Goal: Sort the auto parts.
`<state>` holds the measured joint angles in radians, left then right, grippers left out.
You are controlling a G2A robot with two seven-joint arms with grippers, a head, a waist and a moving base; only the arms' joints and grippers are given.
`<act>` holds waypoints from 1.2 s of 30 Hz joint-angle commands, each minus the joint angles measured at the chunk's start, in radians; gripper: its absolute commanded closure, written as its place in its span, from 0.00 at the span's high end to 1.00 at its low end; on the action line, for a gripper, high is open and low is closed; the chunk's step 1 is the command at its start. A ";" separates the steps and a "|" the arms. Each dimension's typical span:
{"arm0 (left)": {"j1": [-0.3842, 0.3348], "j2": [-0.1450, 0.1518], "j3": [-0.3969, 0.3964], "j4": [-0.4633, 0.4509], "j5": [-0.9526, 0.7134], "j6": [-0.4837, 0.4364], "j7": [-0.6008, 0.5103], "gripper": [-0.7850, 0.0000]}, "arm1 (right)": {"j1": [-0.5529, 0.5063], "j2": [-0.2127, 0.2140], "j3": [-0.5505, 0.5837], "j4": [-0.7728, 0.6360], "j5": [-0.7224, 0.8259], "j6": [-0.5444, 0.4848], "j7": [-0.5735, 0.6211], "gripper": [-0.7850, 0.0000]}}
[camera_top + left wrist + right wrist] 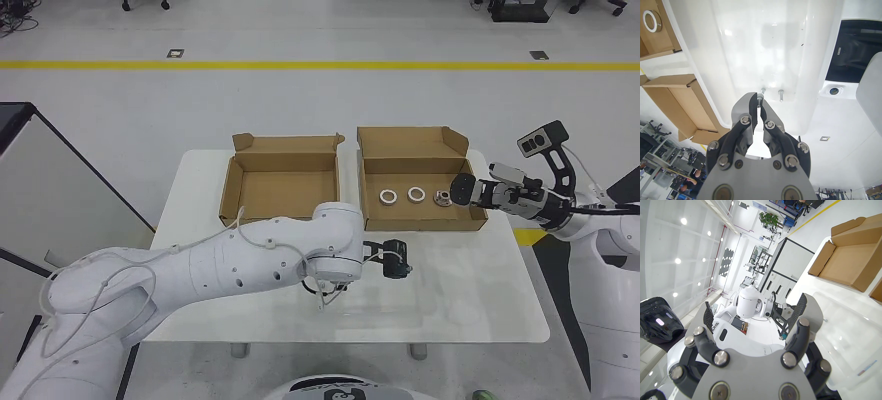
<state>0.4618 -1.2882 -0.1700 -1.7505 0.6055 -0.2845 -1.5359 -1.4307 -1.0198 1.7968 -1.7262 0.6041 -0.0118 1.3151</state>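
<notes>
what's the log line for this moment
left gripper shut on bolt | second bolt beside it | right gripper open at right box edge

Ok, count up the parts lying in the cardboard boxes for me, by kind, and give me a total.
White rings: 2
Darker metal part: 1
Total: 3, all in the same cardboard box

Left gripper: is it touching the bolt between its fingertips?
Touching. Left wrist view shows the left gripper shut on the bolt, its thread pinched from both sides.
</notes>
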 commanded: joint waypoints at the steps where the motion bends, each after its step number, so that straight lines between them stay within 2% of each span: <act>1: 0.000 0.000 0.000 0.000 0.000 0.000 0.000 0.00 | 0.000 0.000 0.000 0.000 0.000 0.000 0.000 1.00; 9: 0.000 0.000 0.000 0.000 0.000 0.000 0.000 0.00 | 0.000 0.000 0.000 0.000 0.000 0.000 0.000 1.00; 11: 0.008 0.006 -0.029 0.004 0.002 0.013 0.051 0.00 | 0.000 0.000 0.000 0.000 0.000 0.000 0.000 1.00; 14: 0.020 0.033 -0.121 -0.015 -0.077 0.014 0.112 0.00 | 0.000 0.000 0.000 0.000 0.000 0.000 0.000 1.00; 18: 0.068 0.095 -0.270 -0.058 -0.179 -0.039 0.148 0.00 | 0.000 0.000 0.000 0.000 0.000 0.000 0.000 1.00; 24: 0.229 0.194 -0.505 -0.157 -0.285 -0.135 0.198 0.00 | 0.000 0.000 0.000 0.000 0.000 0.000 0.000 1.00; 28: 0.357 0.243 -0.675 -0.171 -0.399 -0.217 0.290 0.00 | 0.000 0.000 0.000 0.000 0.000 0.000 0.000 1.00; 32: 0.450 0.271 -0.794 -0.187 -0.514 -0.295 0.378 0.00 | 0.000 0.000 0.000 0.000 0.000 0.000 0.000 1.00; 36: 0.488 0.280 -0.852 -0.180 -0.662 -0.401 0.457 0.00 | 0.000 0.000 0.000 0.000 0.000 0.000 0.000 1.00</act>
<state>0.9431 -1.0100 -1.0093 -1.9351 -0.0014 -0.6470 -1.1025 -1.4307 -1.0198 1.7968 -1.7262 0.6041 -0.0118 1.3151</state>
